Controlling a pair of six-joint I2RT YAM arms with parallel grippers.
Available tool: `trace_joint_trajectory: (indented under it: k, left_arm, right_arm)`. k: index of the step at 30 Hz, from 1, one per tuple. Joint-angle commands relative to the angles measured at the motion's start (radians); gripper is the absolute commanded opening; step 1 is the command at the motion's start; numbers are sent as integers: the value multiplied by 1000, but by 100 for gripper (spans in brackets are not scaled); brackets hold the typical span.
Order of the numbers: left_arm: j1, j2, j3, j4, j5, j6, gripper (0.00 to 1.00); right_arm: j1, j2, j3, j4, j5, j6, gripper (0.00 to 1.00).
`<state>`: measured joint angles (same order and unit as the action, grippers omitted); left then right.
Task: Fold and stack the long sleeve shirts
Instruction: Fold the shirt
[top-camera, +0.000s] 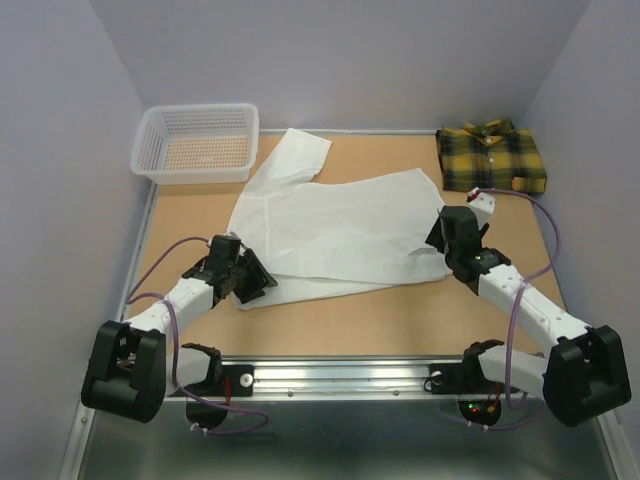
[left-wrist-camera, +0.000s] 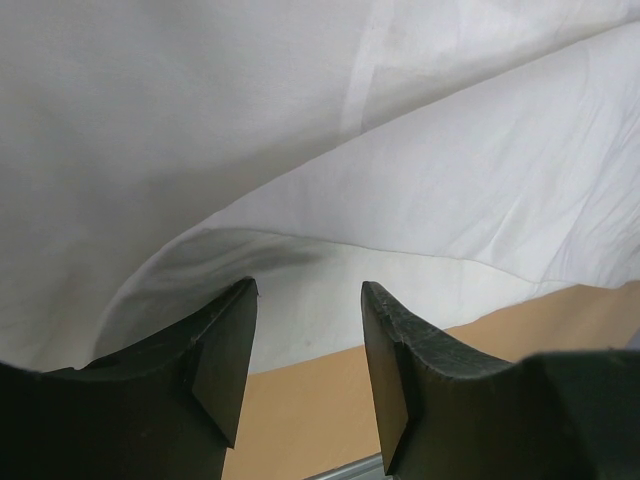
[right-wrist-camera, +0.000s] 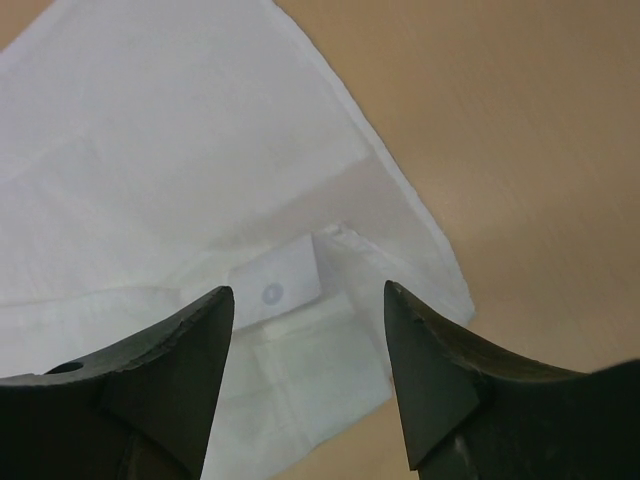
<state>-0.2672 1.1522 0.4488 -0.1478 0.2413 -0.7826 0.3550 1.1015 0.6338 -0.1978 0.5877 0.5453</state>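
white shirt (top-camera: 340, 225) | long axis left-right, sleeve (top-camera: 300, 152) pointing far-left | left jaws apart | right jaws apart

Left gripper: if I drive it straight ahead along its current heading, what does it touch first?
Most likely the white shirt: its near hem lies directly ahead of the open left gripper. Depth is hard to judge from the wrist view.
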Motion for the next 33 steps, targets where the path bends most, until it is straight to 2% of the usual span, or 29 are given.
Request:
trace_joint_trajectory:
  k: [1,4,10,14,19,28,33]
  left_arm:
    - [-3,4,-12,-16,0,26,58]
    - [-3,7,-10,-19,1,31,58]
    - [-3,15,-10,-15,0,34,58]
    - [-3,15,-10,-13,1,34,59]
    - [-3,12,-10,-15,1,37,59]
    - [-3,14,-12,-15,3,39,59]
    - [-3,7,-13,-15,7,39,59]
  right_arm:
    - [-102,52,119,-48,-195,-103,64]
    - [-178,101,187,-84,-301,-90,57]
    - [-195,176,211,-129,-393,106,55]
    - [-195,218,196,-130,-384,206,57]
    - [-194,245,181,-130,-353,251,57]
    - [-195,310,185,-103,-348,283,50]
    - [-194,334,179,-69,-350,300,43]
